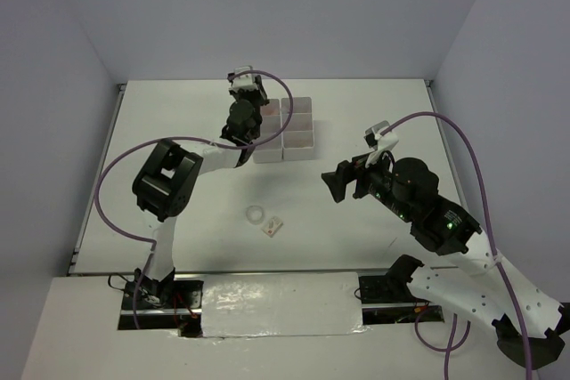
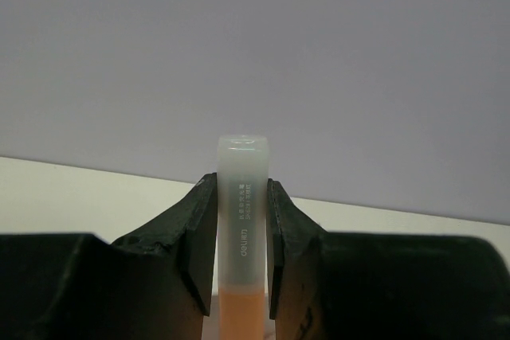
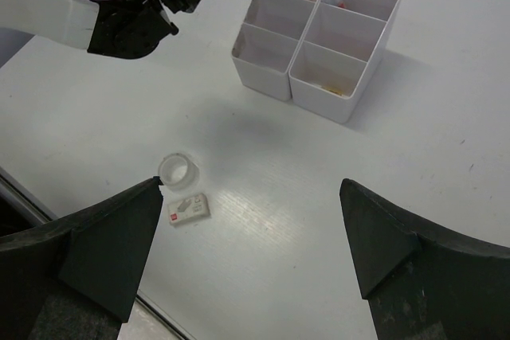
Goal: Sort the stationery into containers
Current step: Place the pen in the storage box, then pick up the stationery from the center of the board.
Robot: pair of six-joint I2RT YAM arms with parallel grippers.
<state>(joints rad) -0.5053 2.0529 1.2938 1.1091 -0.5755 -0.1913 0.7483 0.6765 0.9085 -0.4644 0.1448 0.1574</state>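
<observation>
My left gripper (image 2: 241,236) is shut on an orange highlighter (image 2: 241,220) with a frosted cap, held upright; in the top view the gripper (image 1: 242,131) sits at the left side of the white six-box block (image 1: 294,129). The block also shows in the right wrist view (image 3: 319,33), with orange and red items inside some boxes. A clear tape ring (image 1: 256,214) and a white eraser (image 1: 272,228) lie on the table; they also show in the right wrist view, the ring (image 3: 177,171) and the eraser (image 3: 188,209). My right gripper (image 3: 251,220) is open and empty above the table.
The left arm (image 3: 119,1) reaches across the table's upper left in the right wrist view. The table's near edge (image 3: 80,232) runs close to the ring and eraser. Grey walls enclose the table on three sides.
</observation>
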